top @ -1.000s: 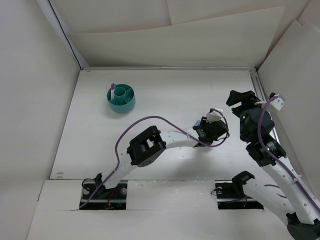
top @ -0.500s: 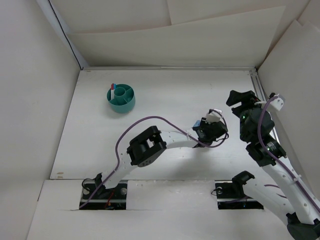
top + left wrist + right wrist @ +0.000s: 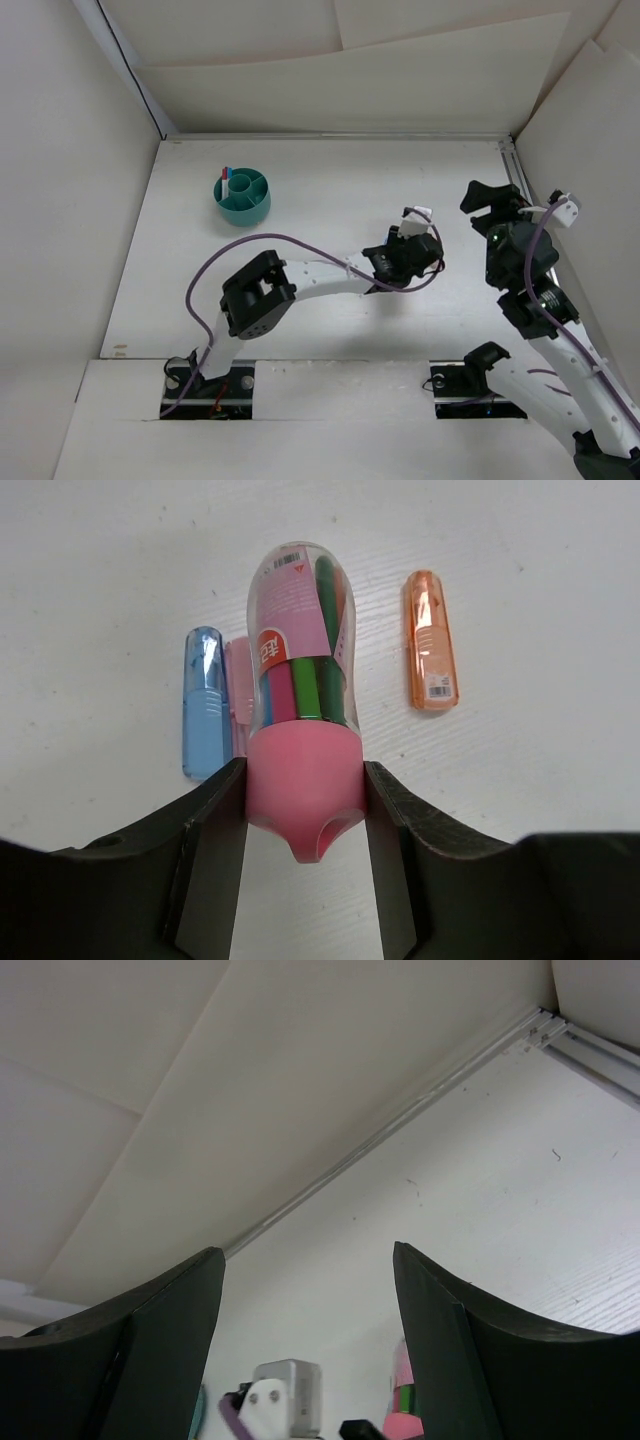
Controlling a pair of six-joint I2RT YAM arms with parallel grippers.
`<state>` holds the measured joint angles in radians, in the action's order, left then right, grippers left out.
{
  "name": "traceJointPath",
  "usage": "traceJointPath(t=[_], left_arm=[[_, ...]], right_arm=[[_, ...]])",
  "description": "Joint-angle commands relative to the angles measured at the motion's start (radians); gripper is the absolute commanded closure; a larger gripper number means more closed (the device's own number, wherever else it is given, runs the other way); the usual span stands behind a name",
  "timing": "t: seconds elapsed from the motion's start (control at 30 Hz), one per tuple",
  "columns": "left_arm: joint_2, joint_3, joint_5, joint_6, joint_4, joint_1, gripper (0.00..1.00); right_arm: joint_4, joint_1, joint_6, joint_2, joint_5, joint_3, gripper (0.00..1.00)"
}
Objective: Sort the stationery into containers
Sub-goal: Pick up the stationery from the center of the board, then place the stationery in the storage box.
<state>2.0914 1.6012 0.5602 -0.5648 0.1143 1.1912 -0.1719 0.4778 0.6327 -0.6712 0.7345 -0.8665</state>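
Note:
My left gripper (image 3: 303,770) is shut on the pink base of a clear marker tube (image 3: 298,640) that holds green, blue and pink markers. The tube points away from me just over the table. A blue marker piece (image 3: 203,700) and a pink one (image 3: 238,680) lie left of it, and an orange one (image 3: 430,640) lies to the right. In the top view the left gripper (image 3: 405,248) is mid-table and covers these pieces. The teal cup (image 3: 242,196) stands far left with a pen (image 3: 226,181) in it. My right gripper (image 3: 308,1255) is open, empty and raised (image 3: 492,203).
White walls enclose the table on the left, back and right. A metal rail (image 3: 520,175) runs along the right edge. The left arm's purple cable (image 3: 290,240) loops over the middle of the table. The left wrist camera (image 3: 285,1395) shows low in the right wrist view.
The left arm's elbow has swung left and its gripper has shifted a little left and back with the tube. The right wrist has moved slightly right.

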Motion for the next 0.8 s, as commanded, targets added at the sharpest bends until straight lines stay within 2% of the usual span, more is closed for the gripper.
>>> traceJointPath(t=[0.0, 0.17, 0.27, 0.33, 0.53, 0.6, 0.7, 0.77], left_arm=[[-0.142, -0.018, 0.049, -0.009, -0.045, 0.001, 0.94], [-0.241, -0.029, 0.049, 0.013, -0.025, -0.01, 0.94], [-0.306, -0.07, -0.031, -0.032, -0.015, -0.073, 0.94], [-0.358, -0.154, -0.152, -0.07, -0.027, -0.131, 0.94], [-0.625, -0.394, -0.547, -0.231, -0.178, -0.439, 0.92], [-0.681, -0.431, -0.627, -0.273, -0.2, -0.514, 0.91], [-0.786, -0.49, -0.782, -0.389, -0.255, -0.716, 0.89], [-0.812, -0.529, -0.901, -0.447, -0.287, -0.801, 0.88]], right_arm=[[0.038, -0.008, -0.013, 0.021, 0.032, 0.006, 0.26], [0.038, -0.008, -0.013, 0.021, 0.032, 0.006, 0.26], [0.038, -0.008, -0.013, 0.03, 0.032, 0.006, 0.26], [0.038, -0.008, -0.013, 0.03, 0.032, 0.006, 0.26], [0.038, -0.008, -0.013, -0.004, 0.005, 0.006, 0.26], [0.038, -0.018, -0.013, -0.016, -0.009, 0.006, 0.26], [0.038, -0.018, -0.013, -0.025, -0.027, 0.006, 0.26], [0.038, -0.018, -0.013, -0.025, -0.038, 0.006, 0.26]])
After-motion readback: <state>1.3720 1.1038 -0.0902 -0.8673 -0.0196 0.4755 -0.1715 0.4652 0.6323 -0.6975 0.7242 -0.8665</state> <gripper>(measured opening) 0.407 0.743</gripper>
